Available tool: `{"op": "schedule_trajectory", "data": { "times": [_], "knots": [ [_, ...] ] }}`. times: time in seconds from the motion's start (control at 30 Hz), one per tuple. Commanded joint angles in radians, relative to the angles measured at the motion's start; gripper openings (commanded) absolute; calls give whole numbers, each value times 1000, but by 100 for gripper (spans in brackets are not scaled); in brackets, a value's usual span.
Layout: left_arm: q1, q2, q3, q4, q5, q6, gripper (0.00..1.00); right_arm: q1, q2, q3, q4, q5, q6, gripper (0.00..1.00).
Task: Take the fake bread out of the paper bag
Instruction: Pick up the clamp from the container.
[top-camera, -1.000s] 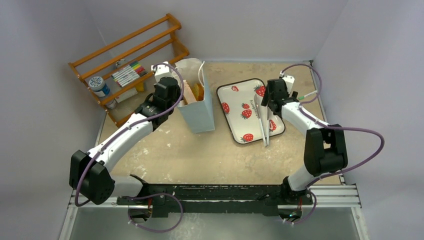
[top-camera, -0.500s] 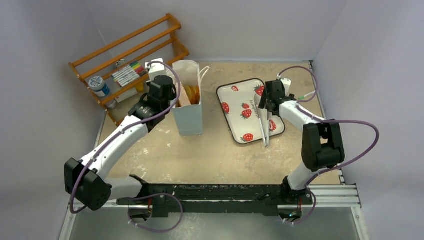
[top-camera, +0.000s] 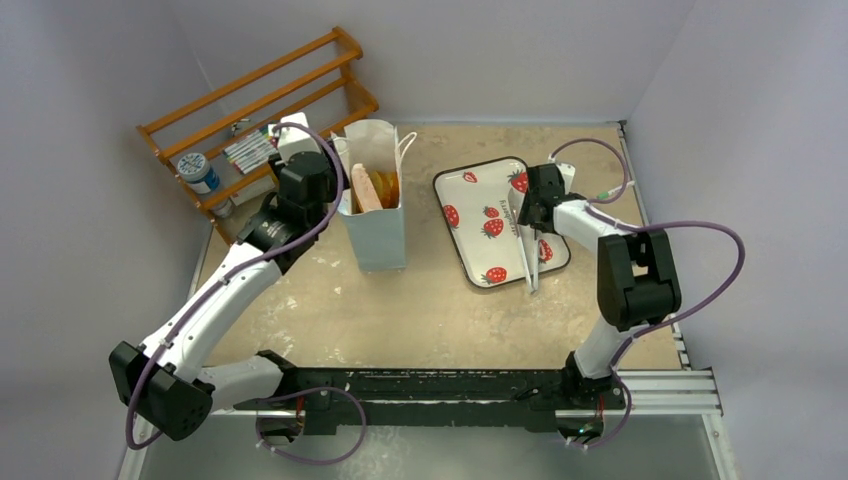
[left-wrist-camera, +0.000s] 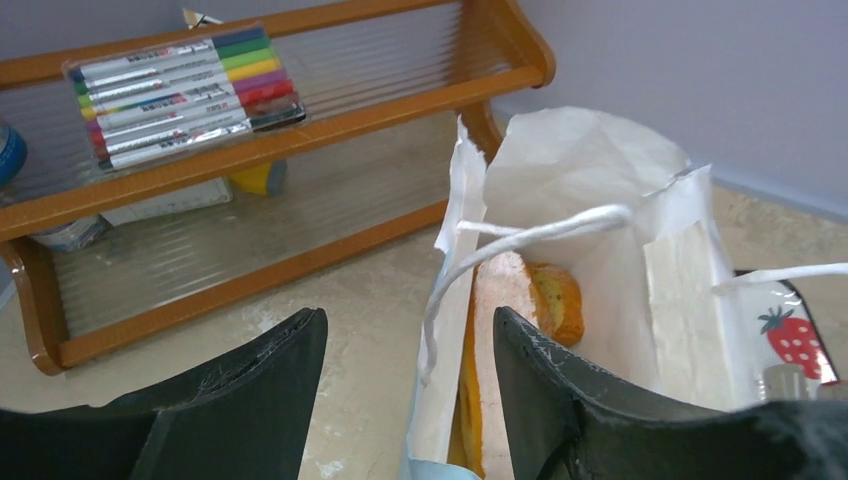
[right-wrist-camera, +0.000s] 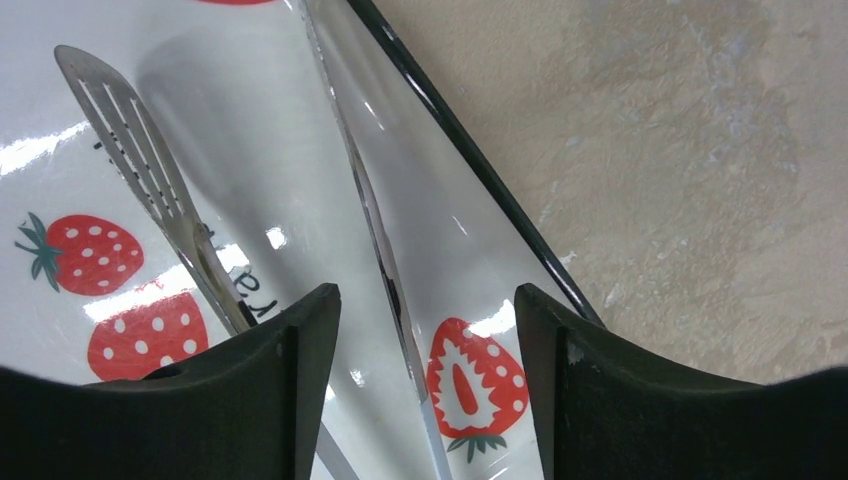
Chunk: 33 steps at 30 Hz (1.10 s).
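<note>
The pale-blue paper bag (top-camera: 380, 228) stands upright at the back left of the table with its white inside (left-wrist-camera: 590, 160) showing. The fake bread (top-camera: 372, 188) sits inside it: a long pale loaf (left-wrist-camera: 500, 300) and an orange roll (left-wrist-camera: 560, 300) behind it. My left gripper (top-camera: 338, 195) is open at the bag's left rim. The bag's left wall and a white cord handle (left-wrist-camera: 540, 232) lie between its jaws (left-wrist-camera: 410, 315), untouched. My right gripper (top-camera: 528, 212) hangs open low over the tray, with one arm of the metal tongs (right-wrist-camera: 385, 260) between its jaws (right-wrist-camera: 428, 292).
The white strawberry-print tray (top-camera: 470, 200) lies right of the bag, with the tongs (top-camera: 527, 255) across its near edge (right-wrist-camera: 480, 170). A wooden rack (top-camera: 260, 110) at the back left holds a pack of markers (left-wrist-camera: 180, 90) and a blue-lidded jar (top-camera: 197, 172).
My left gripper has opened and drawn back to the left. The bag went from tilted to upright and a little leftward. My right gripper has narrowed over the tongs.
</note>
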Motion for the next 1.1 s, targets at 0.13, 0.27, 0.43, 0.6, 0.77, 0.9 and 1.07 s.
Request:
{"op": "schedule_trajectory", "data": {
  "times": [0.13, 0.27, 0.43, 0.6, 0.77, 0.9, 1.07],
  "knots": [
    [-4, -11, 192, -28, 62, -33, 62, -1, 16, 22, 16, -64, 8, 44],
    [-22, 13, 284, -84, 81, -39, 63, -1, 25, 15, 26, -89, 9, 32],
    [-87, 57, 364, -149, 89, -52, 64, -1, 42, 9, 34, -112, 15, 18],
    [-232, 146, 447, -199, 54, -29, 64, -1, 54, 8, 41, -134, 22, 0],
    [-333, 235, 494, -235, 14, -39, 64, 0, 22, 4, 43, -138, 25, 0],
    [-346, 308, 510, -273, 53, -66, 64, 4, -45, -2, 43, -127, 19, 0],
    [-365, 390, 504, -285, 92, -84, 64, 21, -170, 8, 21, -117, 7, 0]
  ]
}}
